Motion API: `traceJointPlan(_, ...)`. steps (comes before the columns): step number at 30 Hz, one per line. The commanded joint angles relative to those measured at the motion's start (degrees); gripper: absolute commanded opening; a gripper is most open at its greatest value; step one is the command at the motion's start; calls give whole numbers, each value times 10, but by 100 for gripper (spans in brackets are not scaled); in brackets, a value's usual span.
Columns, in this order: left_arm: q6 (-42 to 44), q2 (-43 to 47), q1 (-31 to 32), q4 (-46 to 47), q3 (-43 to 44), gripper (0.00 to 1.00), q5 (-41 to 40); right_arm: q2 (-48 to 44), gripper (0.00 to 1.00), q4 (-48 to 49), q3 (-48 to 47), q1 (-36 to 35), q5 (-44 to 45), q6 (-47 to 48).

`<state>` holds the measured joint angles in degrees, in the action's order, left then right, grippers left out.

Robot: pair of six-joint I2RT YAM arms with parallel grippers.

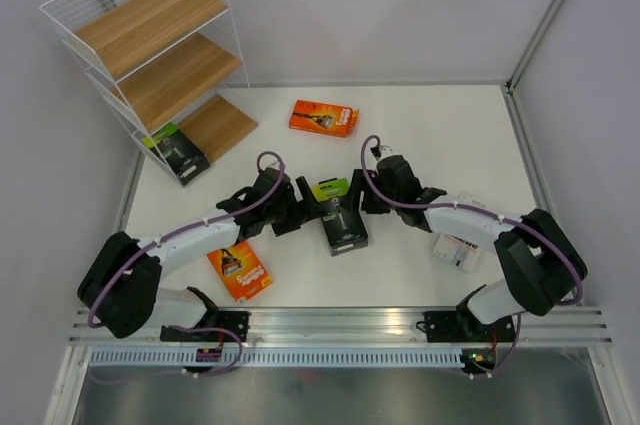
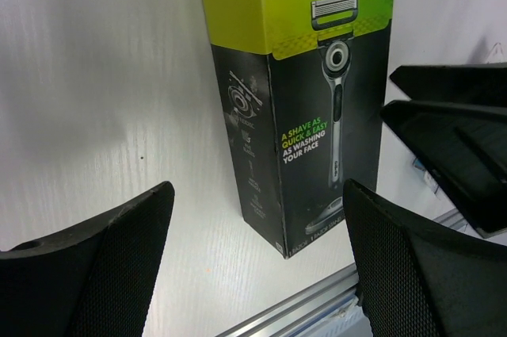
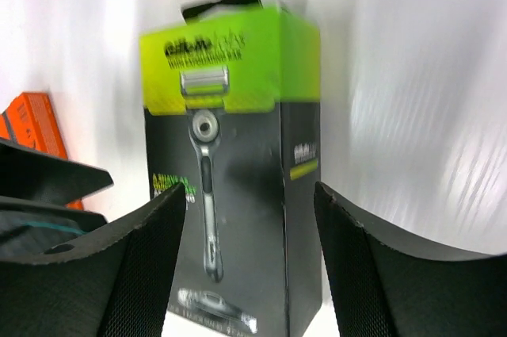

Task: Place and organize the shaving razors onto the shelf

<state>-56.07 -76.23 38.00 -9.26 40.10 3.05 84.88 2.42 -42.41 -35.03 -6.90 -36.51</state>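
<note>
Between the 2 claws: black-n-green razor pack lies flat on the table.
Left claw is wide apart, holds nothing; the pack is just in front of it, a bit to its right. Right claw is apart too, not squeezing, w/ the pack right ahead (pic is blurry). I think the job now is to grab this pack. Best way: only 1 claw goes in, fingers on the 2 long sides near the middle, squeeze soft, lift straight. Other claw should back off so they don't bump. The shelf is far off past the left claw, to its left.
</note>
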Motion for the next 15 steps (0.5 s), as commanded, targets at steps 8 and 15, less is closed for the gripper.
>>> traceJointPlan(8, -11, -38, 1, 57, -4, 91, 20, 120, 53, 4, -50, 10, -23, 80)
traceJointPlan(15, 29, -78, 1, 66, 21, 89, 28, 84, 41, 57, 17, 58, -65, 29)
